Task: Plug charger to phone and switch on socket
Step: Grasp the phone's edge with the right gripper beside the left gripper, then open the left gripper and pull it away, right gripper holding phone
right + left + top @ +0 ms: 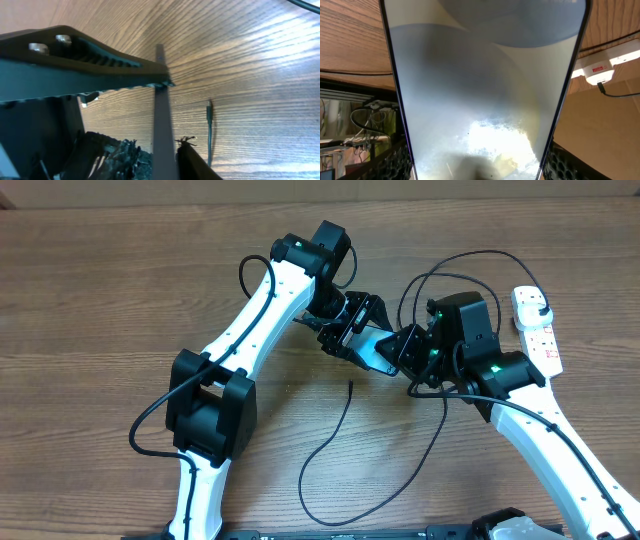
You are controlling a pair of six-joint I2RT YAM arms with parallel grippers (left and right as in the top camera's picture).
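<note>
The phone (pixel 377 346) is held off the table between both arms. My left gripper (pixel 352 330) is shut across its width; in the left wrist view the pale screen (pixel 485 90) fills the frame with a finger (pixel 564 162) at each dark edge. My right gripper (pixel 405 350) is closing on the phone's thin side, seen edge-on (pixel 162 120) between its pads. The charger's small end connector (pixel 351 385) (pixel 209 112) lies loose on the wood, its black cable (pixel 330 442) looping back to the plug head (pixel 541 308) at the white socket (pixel 538 332) (pixel 605 65) on the far right.
The thin black cable loops (pixel 440 275) behind the right arm and curves along the table's front (pixel 400 485). The left gripper's dark finger (pixel 75 60) crosses the top of the right wrist view. The wooden table's left half (pixel 90 330) is bare.
</note>
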